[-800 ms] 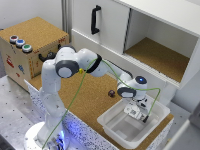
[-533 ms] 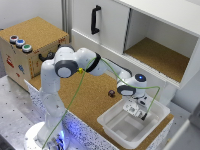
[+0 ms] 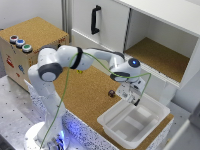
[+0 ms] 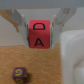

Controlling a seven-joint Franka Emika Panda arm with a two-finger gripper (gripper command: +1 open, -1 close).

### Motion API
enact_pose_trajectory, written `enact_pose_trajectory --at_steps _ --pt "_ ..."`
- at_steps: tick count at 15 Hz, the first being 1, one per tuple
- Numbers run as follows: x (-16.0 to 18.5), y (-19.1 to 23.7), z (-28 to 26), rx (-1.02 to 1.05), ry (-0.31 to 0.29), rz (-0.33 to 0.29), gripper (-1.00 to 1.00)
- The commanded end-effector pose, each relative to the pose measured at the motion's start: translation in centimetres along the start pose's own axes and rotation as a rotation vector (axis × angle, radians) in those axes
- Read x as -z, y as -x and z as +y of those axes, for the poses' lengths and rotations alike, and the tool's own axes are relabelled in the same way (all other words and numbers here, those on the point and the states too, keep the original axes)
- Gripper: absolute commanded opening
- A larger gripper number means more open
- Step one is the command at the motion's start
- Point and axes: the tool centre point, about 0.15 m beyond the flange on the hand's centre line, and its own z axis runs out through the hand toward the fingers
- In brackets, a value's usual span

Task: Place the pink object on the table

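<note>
Pink object (image 4: 40, 34) clamped between end effector (image 4: 40, 22) fingers; above table (image 3: 85, 95)

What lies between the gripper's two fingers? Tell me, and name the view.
The pink object, a lettered block, sits clamped between the fingers of the gripper, above the table. The wrist view shows it.

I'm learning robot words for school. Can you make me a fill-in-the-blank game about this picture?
1. The end effector is holding a pink ___.
2. Down on the cork table sits a small dark cube, and it is ___ the pink one.
3. The bin beside the end effector is coloured ___.
4. The cabinet door handle is coloured ___.

Missing words: cube; apart from; white; black
</note>
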Motion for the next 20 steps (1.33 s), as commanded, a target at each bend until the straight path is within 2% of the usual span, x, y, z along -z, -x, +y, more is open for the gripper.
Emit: enact_pose_trajectory --at_steps 1,4,7,10,11,13,15,17,19,20 --pt "-2.5 0.7 -9.8 0.045 0.108 -0.005 -1.0" --pt "-5.3 0.8 -13.0 0.07 0.102 -0.048 -1.0" --pt "-9.4 1.3 -16.6 0.146 0.154 -0.064 -1.0" --pt "-12.6 0.7 -18.9 0.13 0.128 -0.09 -1.0" --pt "-14.0 0.7 -19.9 0.141 0.153 -0.085 -1.0" --pt "-16.1 0.8 -20.3 0.101 0.206 -0.087 -1.0" --pt "-18.0 0.9 -20.4 0.067 0.215 -0.128 -1.0" --pt "-19.4 1.2 -20.4 0.042 0.249 -0.154 -1.0" --pt "-19.6 1.4 -20.4 0.042 0.23 -0.175 -1.0" --pt "-19.2 1.4 -20.6 0.055 0.215 -0.17 1.0"
